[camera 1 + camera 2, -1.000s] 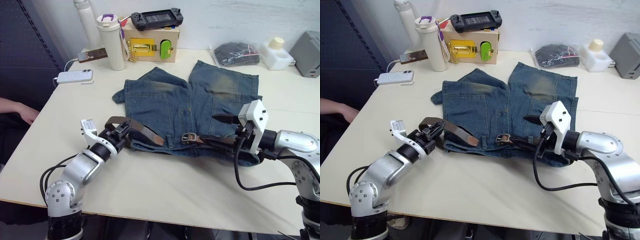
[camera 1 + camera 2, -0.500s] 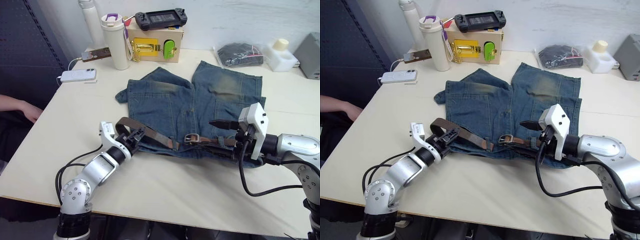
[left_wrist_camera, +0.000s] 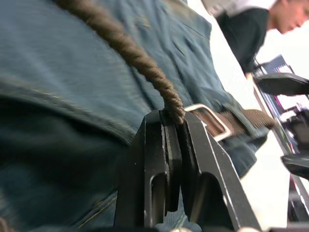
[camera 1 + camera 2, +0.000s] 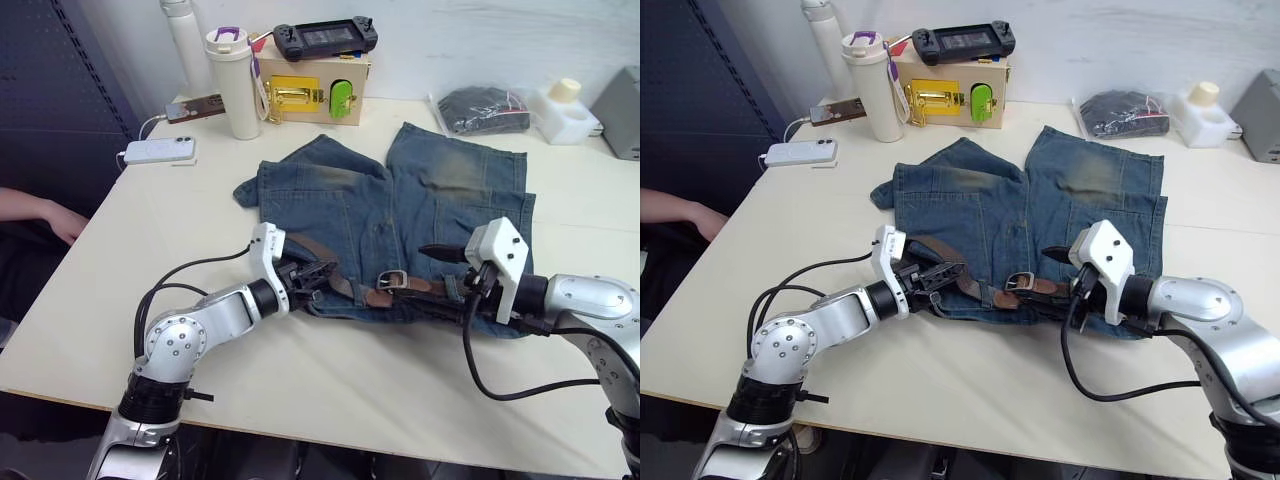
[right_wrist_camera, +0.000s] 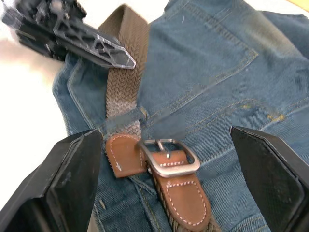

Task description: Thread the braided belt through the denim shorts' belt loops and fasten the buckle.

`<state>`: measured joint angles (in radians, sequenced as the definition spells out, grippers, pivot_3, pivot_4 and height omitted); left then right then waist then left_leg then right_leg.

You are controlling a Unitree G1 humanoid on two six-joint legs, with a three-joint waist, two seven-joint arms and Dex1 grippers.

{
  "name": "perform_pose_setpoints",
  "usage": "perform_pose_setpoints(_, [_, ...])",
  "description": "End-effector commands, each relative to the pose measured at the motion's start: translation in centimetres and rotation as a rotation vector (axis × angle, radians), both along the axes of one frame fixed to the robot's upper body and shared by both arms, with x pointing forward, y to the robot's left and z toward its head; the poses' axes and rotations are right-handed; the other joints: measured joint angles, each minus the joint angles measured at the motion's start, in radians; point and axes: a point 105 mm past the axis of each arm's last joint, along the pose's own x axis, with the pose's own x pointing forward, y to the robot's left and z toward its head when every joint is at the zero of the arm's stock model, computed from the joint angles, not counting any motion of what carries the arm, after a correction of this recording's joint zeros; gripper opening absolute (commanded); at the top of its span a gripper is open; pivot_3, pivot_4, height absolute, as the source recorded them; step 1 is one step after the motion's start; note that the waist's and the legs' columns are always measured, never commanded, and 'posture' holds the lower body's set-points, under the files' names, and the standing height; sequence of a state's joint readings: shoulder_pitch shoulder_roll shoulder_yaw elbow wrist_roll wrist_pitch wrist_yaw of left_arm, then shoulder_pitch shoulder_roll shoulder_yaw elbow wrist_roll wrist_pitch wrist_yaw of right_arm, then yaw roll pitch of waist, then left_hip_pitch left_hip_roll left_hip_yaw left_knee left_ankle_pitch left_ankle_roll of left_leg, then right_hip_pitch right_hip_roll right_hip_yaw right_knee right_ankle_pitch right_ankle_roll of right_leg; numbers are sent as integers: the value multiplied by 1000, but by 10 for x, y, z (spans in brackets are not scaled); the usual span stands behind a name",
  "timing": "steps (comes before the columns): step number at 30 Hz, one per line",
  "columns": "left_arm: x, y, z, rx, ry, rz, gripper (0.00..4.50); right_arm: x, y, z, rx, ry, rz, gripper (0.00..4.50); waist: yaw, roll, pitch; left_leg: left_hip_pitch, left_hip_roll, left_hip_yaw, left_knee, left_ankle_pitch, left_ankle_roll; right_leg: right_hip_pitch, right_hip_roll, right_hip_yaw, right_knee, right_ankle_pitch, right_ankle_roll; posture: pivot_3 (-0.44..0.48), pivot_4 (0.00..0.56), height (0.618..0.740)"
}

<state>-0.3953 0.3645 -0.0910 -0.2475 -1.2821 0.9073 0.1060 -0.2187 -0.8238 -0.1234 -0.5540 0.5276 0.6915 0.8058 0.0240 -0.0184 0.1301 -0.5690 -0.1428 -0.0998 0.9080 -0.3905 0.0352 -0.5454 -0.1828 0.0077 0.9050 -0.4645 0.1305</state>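
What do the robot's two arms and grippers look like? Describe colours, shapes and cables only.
Both arms are rounded silver-grey metal segments with loose black cables looping alongside. The left gripper has two black fingers with cut-out slots and a white block at the wrist. The right gripper has broad black fingers beneath a boxy white housing.

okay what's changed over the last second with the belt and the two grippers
The left gripper, shut on the braided belt, has carried its end along the waistband toward the buckle; the leather tip now lies right beside it. The right gripper stayed open over the buckle. The denim shorts lie flat as before.
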Motion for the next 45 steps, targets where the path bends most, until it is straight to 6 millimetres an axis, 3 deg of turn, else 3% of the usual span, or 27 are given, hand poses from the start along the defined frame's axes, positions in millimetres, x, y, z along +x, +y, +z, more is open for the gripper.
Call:
perform_pose_setpoints(1, [-6,-2,-1,-7,-13,-42,0,-4,2,10,-32,-85,17,4486,0,0,0,0,0,0,0,0,0,0,0,0,0,0,0,0,150,645])
perform_pose_setpoints(9, [-9,-1,-12,45,-32,-78,0,-20,5,2,-217,-213,164,4486,1,0,0,0,0,0,0,0,0,0,0,0,-1,0,0,0,150,645])
perform_pose_setpoints(14, [-6,4,-15,41,-25,-68,0,-25,9,-11,-456,-464,292,4486,1,0,0,1,0,0,0,0,0,1,0,-1,-2,0,0,0,150,645])
perform_pose_setpoints(20, [-5,5,-15,25,-18,-56,0,-18,24,-24,-568,-703,342,4486,1,0,0,1,0,0,0,0,0,2,0,-1,-2,0,1,0,150,645])
perform_pose_setpoints(24, [-5,6,-15,29,-18,-53,0,-13,22,-29,-587,-738,328,4486,1,0,0,1,0,0,0,0,0,2,0,-1,-1,0,1,0,150,645])
perform_pose_setpoints(31, [-7,8,-16,29,-12,-49,0,0,17,-16,-586,-769,263,4486,-1,0,0,2,0,0,0,0,-1,1,0,-1,1,0,1,0,150,645])
perform_pose_setpoints(39, [-8,9,-18,28,-6,-47,0,-2,22,-1,-555,-795,279,4486,-1,0,0,2,0,0,0,0,-1,1,0,-1,2,0,1,0,150,645])
perform_pose_setpoints(45, [-8,8,-17,22,-6,-46,0,4,20,-2,-603,-796,282,4486,-1,1,0,2,0,0,0,0,-1,0,0,-1,2,0,1,0,150,645])
